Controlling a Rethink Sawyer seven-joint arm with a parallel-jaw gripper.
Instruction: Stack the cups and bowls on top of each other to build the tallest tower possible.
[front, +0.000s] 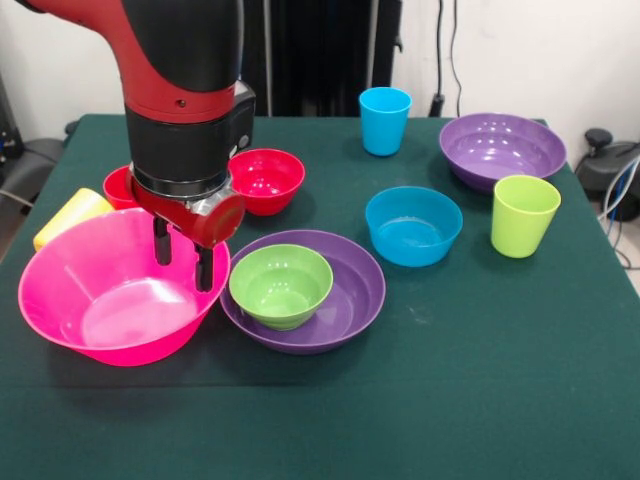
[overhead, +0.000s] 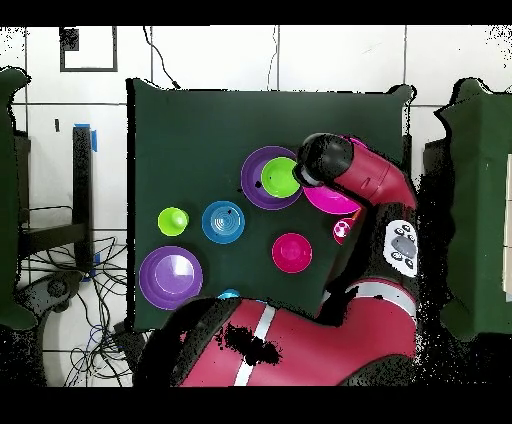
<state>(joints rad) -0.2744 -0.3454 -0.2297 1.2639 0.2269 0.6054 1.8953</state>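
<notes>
My gripper (front: 183, 257) is open and empty, with its two black fingers (front: 162, 245) hanging just above the right inner side of the large pink bowl (front: 110, 310). A small green bowl (front: 281, 283) sits nested in a shallow purple bowl (front: 350, 300) right beside the pink bowl. The small red bowl (front: 266, 180) stands behind them. The red cup (front: 116, 186) and the yellow cup (front: 70, 214) are partly hidden behind the arm and the pink bowl. In the overhead view the arm covers the gripper and part of the pink bowl (overhead: 335, 198).
The blue bowl (front: 413, 225) stands mid-table, with the lime green cup (front: 524, 215) to its right. The blue cup (front: 385, 120) and the second purple bowl (front: 502, 150) stand at the far side. The table's dark green cloth (front: 420, 400) fills the near side.
</notes>
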